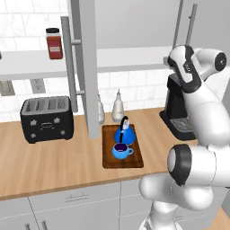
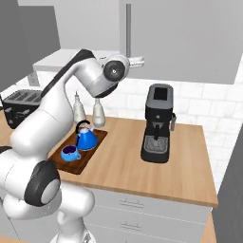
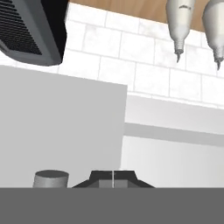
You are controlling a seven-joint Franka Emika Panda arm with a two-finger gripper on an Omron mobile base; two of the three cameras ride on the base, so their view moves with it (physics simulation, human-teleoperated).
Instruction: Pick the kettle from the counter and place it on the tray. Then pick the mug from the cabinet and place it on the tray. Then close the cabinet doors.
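Kettle point(image 1: 125, 133) and mug point(image 1: 121, 150) sit on the tray point(image 1: 109, 159), centre frame. We judge the remaining grey cabinet door point(image 1: 87, 67), upper centre, rigid and hinged; push its flat face. Our gripper point(image 3: 113, 178) is closed, empty.

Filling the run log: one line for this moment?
kettle: on tray | mug: on tray | gripper: shut, empty, by cabinet door | left door: open

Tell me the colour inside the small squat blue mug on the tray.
Dark purple inside the small squat blue mug; the left base view shows it best.
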